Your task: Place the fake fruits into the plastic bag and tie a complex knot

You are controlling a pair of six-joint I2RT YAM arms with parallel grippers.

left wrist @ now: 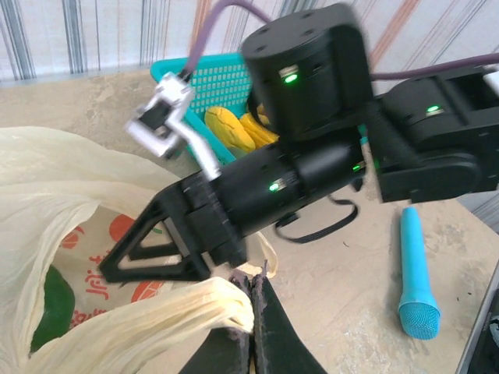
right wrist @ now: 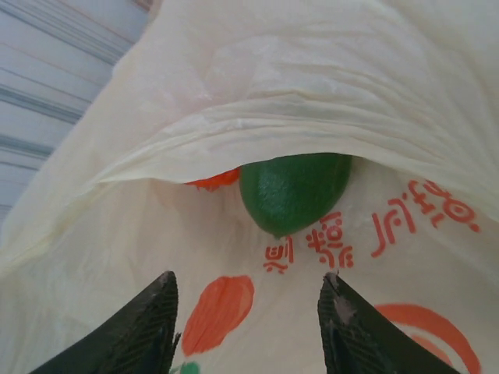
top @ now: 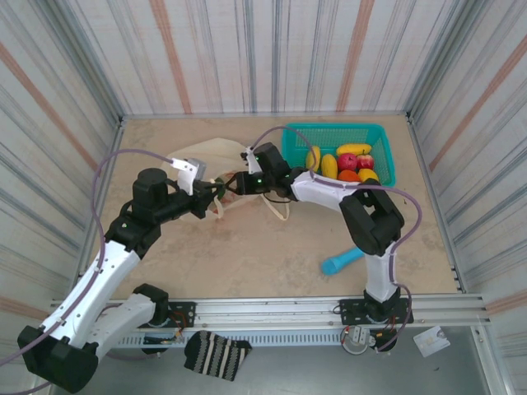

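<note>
left gripper (left wrist: 255,288): clamping tight on the rolled rim of the plastic bag (left wrist: 93,187), propping the mouth up at 6 o'clock in its own wrist view.
right gripper (right wrist: 249,276): jaws standing apart with nothing between them, hanging right at the bag mouth and peeking inside.
where the fruit's sitting: one green fruit (right wrist: 292,187) is lying inside the bag, half tucked under a fold at 12 o'clock from the right fingers. The other fake fruits (top: 329,164) are waiting in the teal basket (top: 389,156) at 1 o'clock on the table (top: 247,263).
what could go wrong: imo the right fingers could be snagging that film while pulling out. That'd be yanking the rim from the left pinch and flopping the mouth shut.
materials: the bag's looking thin, crinkly and half see-through, cream with red-orange prints. The fruits are glossy and rounded, so probably rolling easily. The basket's stiff mesh.
extra: a blue stick (top: 342,262) is lying at 5 o'clock.
</note>
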